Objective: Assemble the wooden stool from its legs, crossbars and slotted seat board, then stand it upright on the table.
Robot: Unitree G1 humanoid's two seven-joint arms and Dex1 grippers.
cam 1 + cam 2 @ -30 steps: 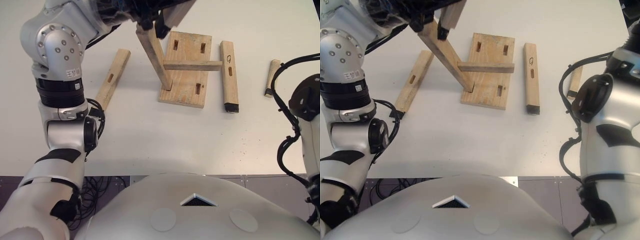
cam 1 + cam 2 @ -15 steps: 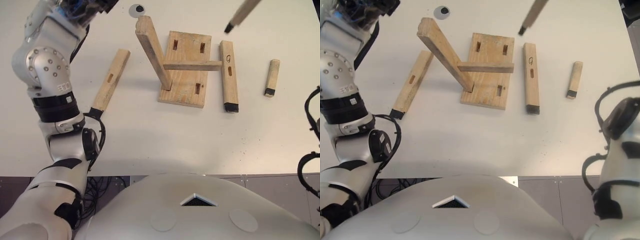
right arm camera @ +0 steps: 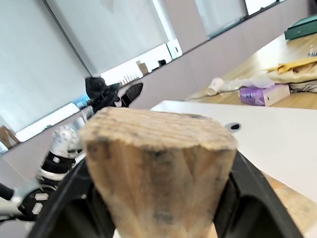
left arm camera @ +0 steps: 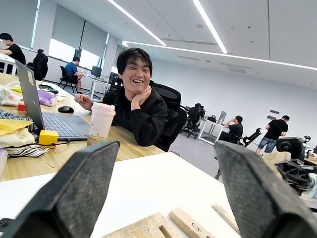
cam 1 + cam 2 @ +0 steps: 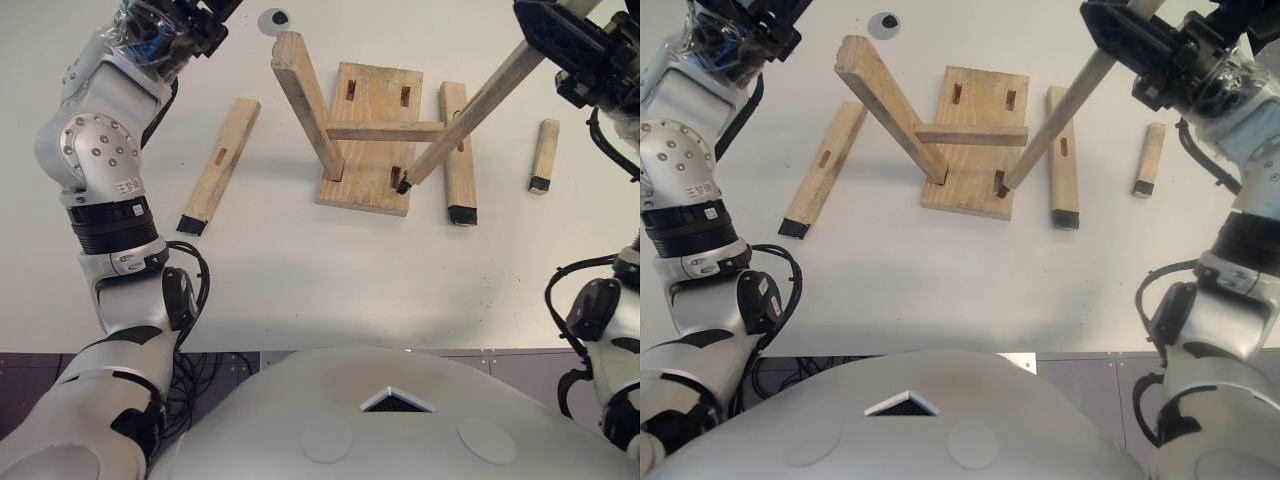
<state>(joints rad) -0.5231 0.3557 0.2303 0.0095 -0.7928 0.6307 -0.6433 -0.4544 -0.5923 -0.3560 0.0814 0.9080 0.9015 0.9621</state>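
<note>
The slotted seat board (image 5: pixel 372 160) lies flat at the middle of the table. One leg (image 5: pixel 308 105) stands tilted in its near left slot, with a crossbar (image 5: pixel 385 130) sticking out of it to the right. My right gripper (image 5: pixel 548 42) is shut on a second leg (image 5: pixel 465 115), held slanted, its dark tip touching the board at the near right slot. That leg's top end (image 3: pixel 158 168) sits between the fingers. My left gripper (image 5: pixel 203 16) hangs open over the far left of the table, its fingers (image 4: pixel 69 198) wide apart and holding nothing.
A loose leg (image 5: pixel 222 160) lies left of the board and another (image 5: pixel 457 150) right of it. A short wooden piece (image 5: pixel 544 155) lies farther right. A small round disc (image 5: pixel 273 18) sits on the table beyond the standing leg.
My left gripper let go of the standing leg's top and drew back to the far left. My right arm swung the second leg down until its tip reached the board.
</note>
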